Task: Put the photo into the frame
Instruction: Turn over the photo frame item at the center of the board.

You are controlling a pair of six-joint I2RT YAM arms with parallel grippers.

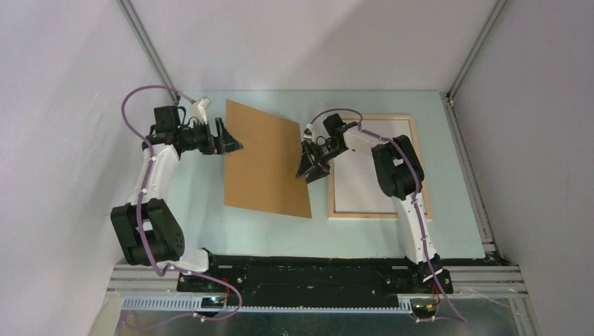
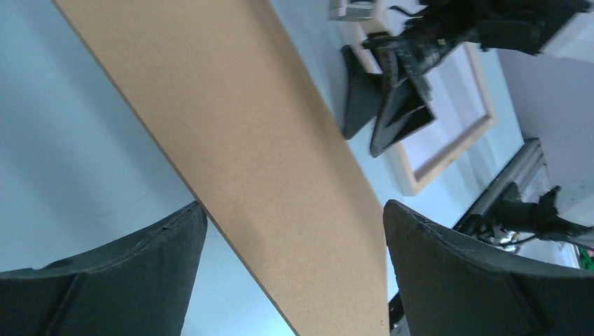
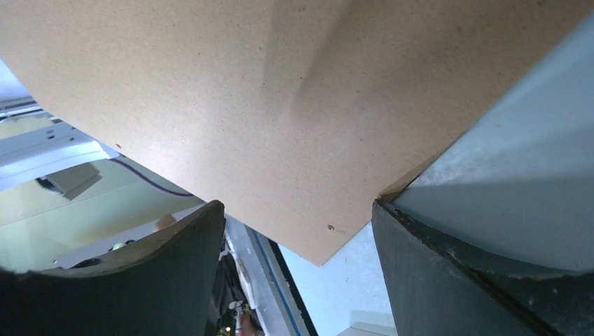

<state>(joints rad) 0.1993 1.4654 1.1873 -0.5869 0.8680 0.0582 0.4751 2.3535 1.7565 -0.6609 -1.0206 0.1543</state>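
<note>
The frame [image 1: 378, 215] lies flat at the right of the table, pale wood edges up, and only a plain white surface shows inside it. The photo is hidden or out of view. A plain brown backing board [image 1: 265, 159] is tilted up in the middle, its left side raised off the table, left of the frame. My left gripper [image 1: 228, 142] is open at the board's far left edge, and that edge runs between its fingers [image 2: 294, 206]. My right gripper [image 1: 312, 168] is open at the board's right edge. In the right wrist view the board [image 3: 245, 105] reaches between the right gripper's [image 3: 296, 204] fingers, its edge against one fingertip.
Pale blue tabletop [image 1: 203, 224] surrounds the board and the frame. Grey walls enclose the table on three sides. A metal rail [image 1: 483, 210] runs down the right edge. The arm bases and a black bar [image 1: 315, 276] line the near edge.
</note>
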